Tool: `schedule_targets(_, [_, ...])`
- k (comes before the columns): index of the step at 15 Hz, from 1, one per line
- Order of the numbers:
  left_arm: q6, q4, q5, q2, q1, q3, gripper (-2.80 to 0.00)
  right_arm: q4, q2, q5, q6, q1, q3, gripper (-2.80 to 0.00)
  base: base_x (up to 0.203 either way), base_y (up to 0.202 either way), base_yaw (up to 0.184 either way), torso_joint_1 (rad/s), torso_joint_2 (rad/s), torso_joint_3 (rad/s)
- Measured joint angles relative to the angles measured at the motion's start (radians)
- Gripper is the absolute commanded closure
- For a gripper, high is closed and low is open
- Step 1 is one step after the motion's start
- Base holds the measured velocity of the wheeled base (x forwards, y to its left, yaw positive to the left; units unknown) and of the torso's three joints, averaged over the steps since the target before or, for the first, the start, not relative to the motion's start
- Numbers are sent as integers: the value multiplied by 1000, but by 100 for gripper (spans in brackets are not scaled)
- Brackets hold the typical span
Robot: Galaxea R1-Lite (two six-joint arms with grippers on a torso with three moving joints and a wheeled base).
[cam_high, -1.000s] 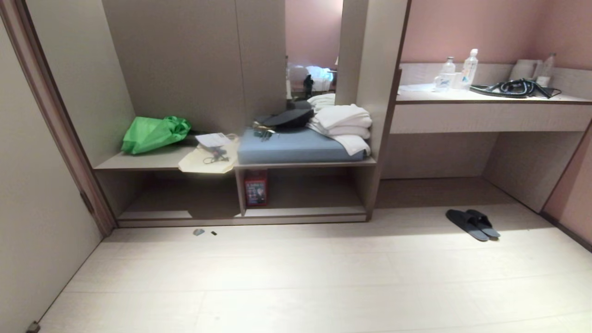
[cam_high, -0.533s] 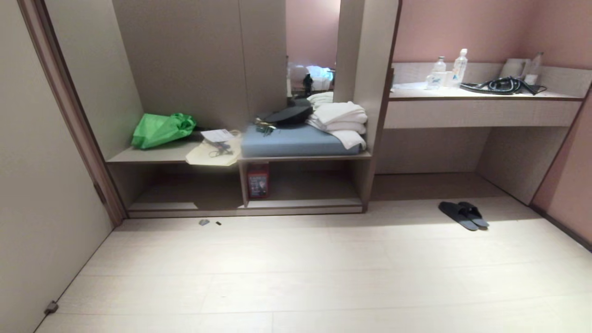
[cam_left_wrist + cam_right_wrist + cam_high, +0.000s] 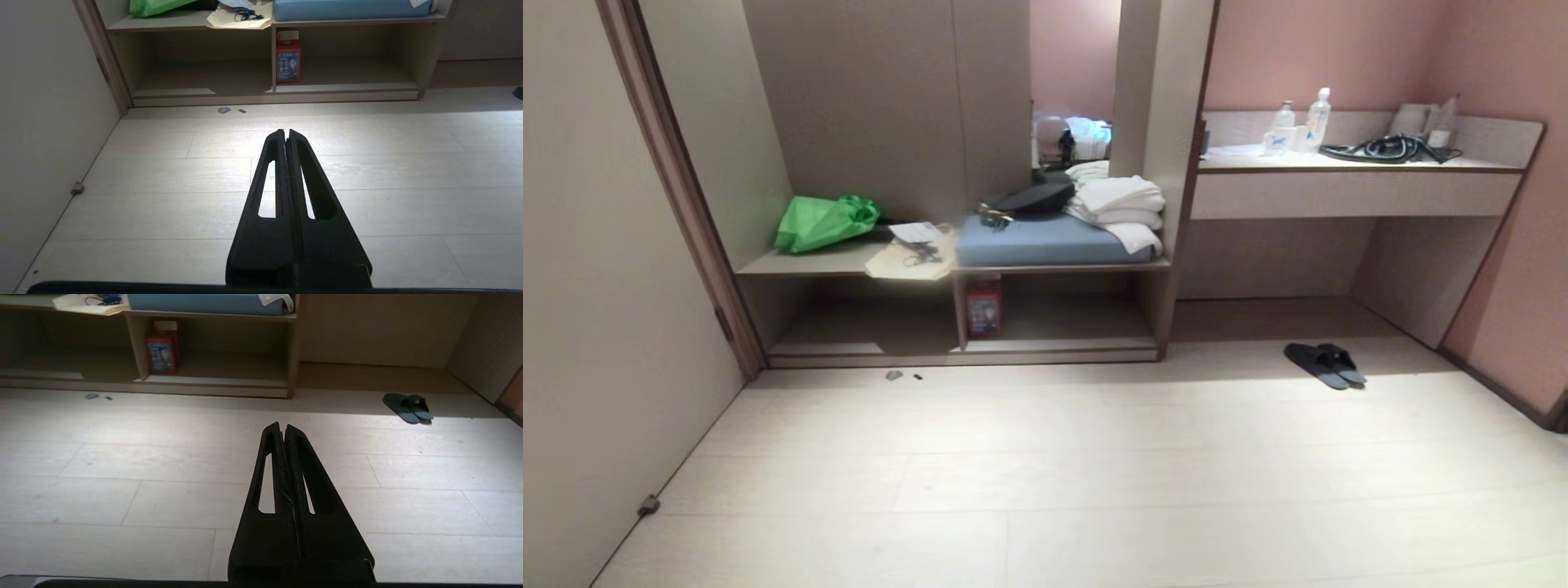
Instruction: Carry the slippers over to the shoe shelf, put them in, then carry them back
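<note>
**Both grippers closed and empty; slippers on the floor by the desk**

The left gripper (image 3: 286,131) has its 2 fingers pressed together along their full length, with nothing between them. It hangs above the pale plank floor (image 3: 367,171) and touches nothing. The right gripper (image 3: 282,425) is the same: 2 fingers together, empty, clear of the floor. Neither gripper appears in the head view.

The slippers (image 3: 1325,364), 2 of them, lie side by side and touching on the floor in front of the open space under the long desk-top (image 3: 1356,162), at the edge of its shadow. They look nearly black. In the right wrist view they show beyond and to one side of the fingertips (image 3: 407,408), well apart from them.

The shoe shelf (image 3: 1062,345) is the narrower of 2 low cubbies under the bench. 1 red box (image 3: 983,309) stands upright at its left end, against the divider; it bears a printed blue panel (image 3: 288,65), but the writing is too small to read. The wider cubby (image 3: 849,347) is to its left.

On the bench sit 1 green bag (image 3: 825,222), 1 blue cushion (image 3: 1045,239) and a stack of white towels (image 3: 1117,204). On the desk-top stand 3 clear bottles (image 3: 1317,117) with unreadable labels and 1 coiled black cable (image 3: 1380,149). 2 small bits of debris (image 3: 895,376) lie on the floor before the wider cubby.
</note>
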Motion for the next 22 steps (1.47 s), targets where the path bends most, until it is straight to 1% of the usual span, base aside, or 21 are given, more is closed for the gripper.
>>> schedule_targets(15, [0,0,0,0,0,0,0,0,0,0,0,0,0,0,-195,0,1,2,2,2])
schedule_targets(22, [1,0,0,0,0,0,0,0,0,0,0,0,0,0,-14,0,1,0,1,1])
